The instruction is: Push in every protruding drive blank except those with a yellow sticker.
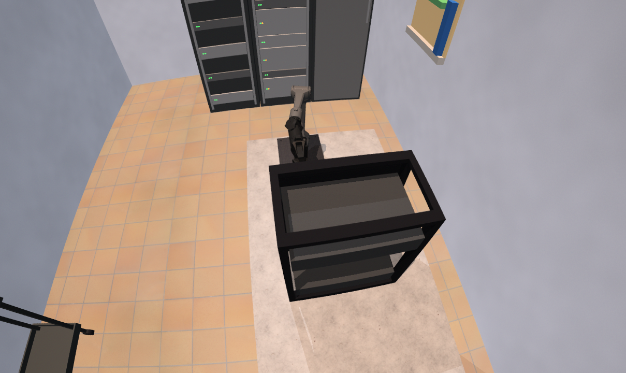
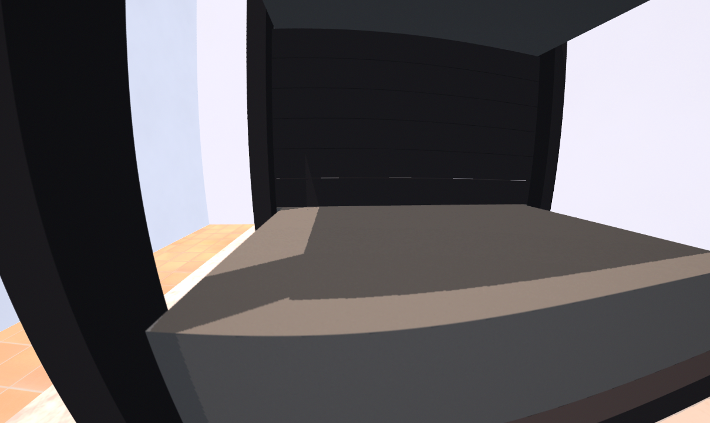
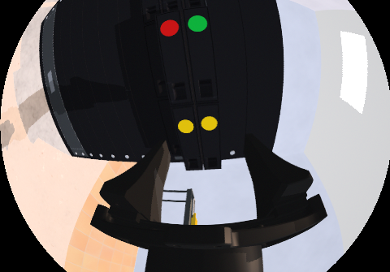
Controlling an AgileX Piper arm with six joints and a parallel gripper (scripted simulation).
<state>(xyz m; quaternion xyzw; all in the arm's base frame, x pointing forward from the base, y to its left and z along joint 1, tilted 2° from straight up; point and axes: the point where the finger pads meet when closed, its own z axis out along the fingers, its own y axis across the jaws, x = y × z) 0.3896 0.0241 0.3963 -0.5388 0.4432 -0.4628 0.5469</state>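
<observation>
your gripper (image 3: 208, 170) hangs in front of the rack (image 1: 277, 217), fingers spread wide and holding nothing — on the rack front you've got two yellow stickers (image 3: 187, 126) nearest the fingers, a red dot (image 3: 169, 28) and a green dot (image 3: 197, 23) farther up.

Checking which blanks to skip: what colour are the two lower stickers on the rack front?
Yellow, clearest in the wrist view.

Top high overhead; exterior inside rack (image 2: 73, 210); wrist faces rack front.
</observation>
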